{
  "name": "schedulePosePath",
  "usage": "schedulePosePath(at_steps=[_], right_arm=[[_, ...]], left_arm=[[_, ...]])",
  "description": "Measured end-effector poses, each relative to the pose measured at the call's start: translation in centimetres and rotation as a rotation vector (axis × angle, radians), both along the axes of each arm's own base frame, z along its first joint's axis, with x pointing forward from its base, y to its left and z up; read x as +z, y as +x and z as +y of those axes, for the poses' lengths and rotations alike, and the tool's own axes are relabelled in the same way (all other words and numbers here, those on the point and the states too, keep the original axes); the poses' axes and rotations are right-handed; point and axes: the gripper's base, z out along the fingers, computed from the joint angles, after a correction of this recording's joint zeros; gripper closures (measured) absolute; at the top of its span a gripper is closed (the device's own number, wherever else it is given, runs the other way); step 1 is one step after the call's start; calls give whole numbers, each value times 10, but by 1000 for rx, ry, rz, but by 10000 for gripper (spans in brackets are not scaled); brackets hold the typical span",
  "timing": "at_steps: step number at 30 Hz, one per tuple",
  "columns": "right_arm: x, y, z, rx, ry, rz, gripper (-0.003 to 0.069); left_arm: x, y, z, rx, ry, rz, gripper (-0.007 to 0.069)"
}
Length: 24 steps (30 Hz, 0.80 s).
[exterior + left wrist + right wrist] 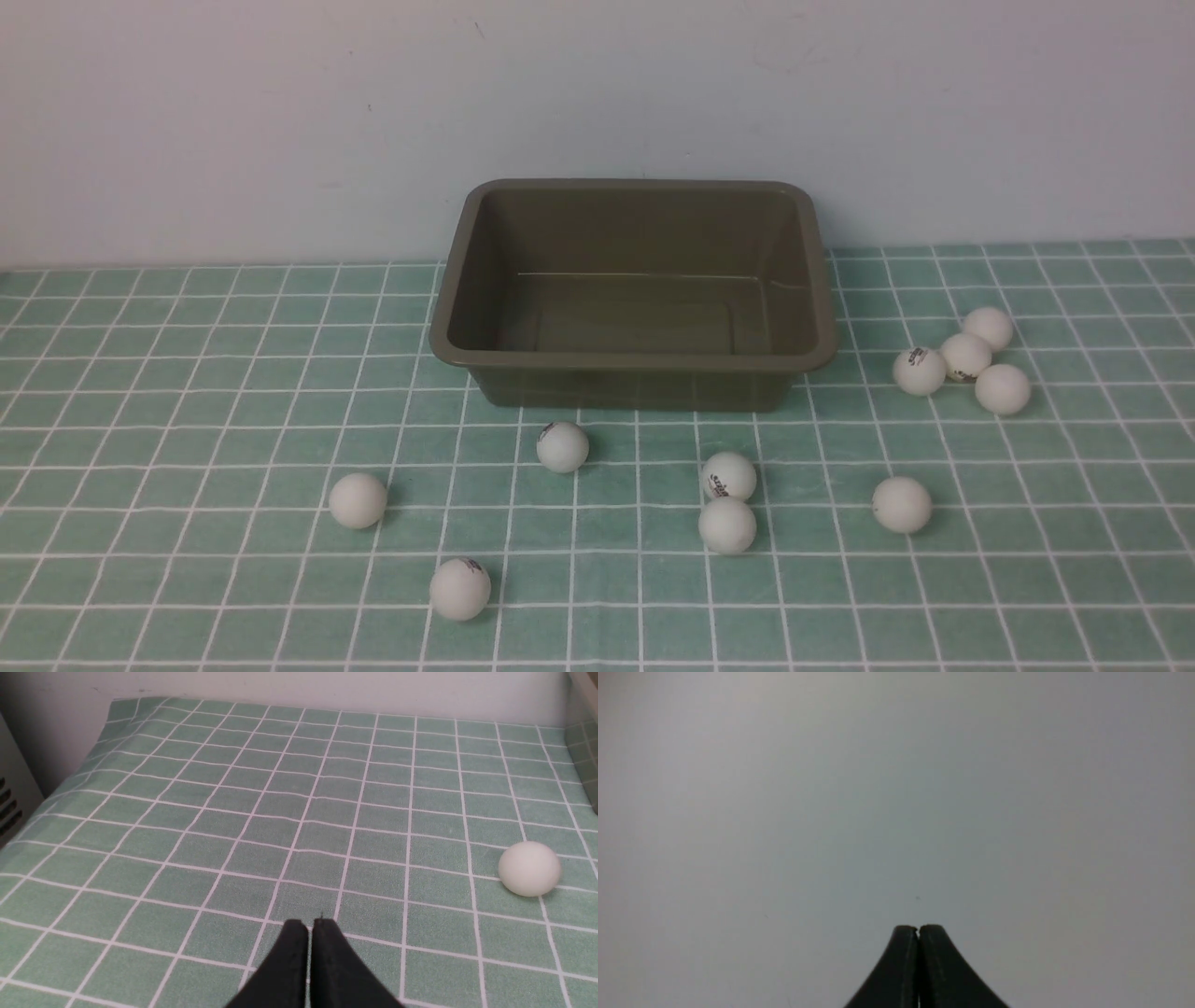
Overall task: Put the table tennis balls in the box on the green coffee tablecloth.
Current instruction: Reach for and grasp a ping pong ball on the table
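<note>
Box (633, 359) rear centre on tablecloth (187, 392); balls (728, 477) before, right.

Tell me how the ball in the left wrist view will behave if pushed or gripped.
The ball is a smooth sphere on flat tablecloth, so a nudge would likely send it rolling. It looks small and probably light. Pinched off-centre, its round surface may slip out.

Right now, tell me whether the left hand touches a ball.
Apart. The left wrist view shows bare cloth between the shut left hand and the only ball near it.
</note>
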Motion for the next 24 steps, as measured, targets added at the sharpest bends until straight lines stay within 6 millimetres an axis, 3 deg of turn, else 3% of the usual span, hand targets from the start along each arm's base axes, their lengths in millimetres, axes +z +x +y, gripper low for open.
schedulePosePath(at_steps=[2, 10, 13, 18, 22, 24], right_arm=[[9, 0, -2, -18, 13, 37, 676], [82, -16, -3, -215, -164, 59, 676], [111, -8, -7, -259, -169, 130, 676], [145, 35, -13, -273, -234, 321, 676], [165, 83, -25, -233, -68, 479, 676], [172, 96, -30, -241, 17, 500, 676]], left_arm=[[0, 0, 0, 0, 0, 0, 629], [0, 0, 0, 0, 0, 0, 629], [0, 0, 0, 0, 0, 0, 629], [0, 0, 0, 0, 0, 0, 629], [0, 0, 0, 0, 0, 0, 629], [0, 0, 0, 0, 0, 0, 629]])
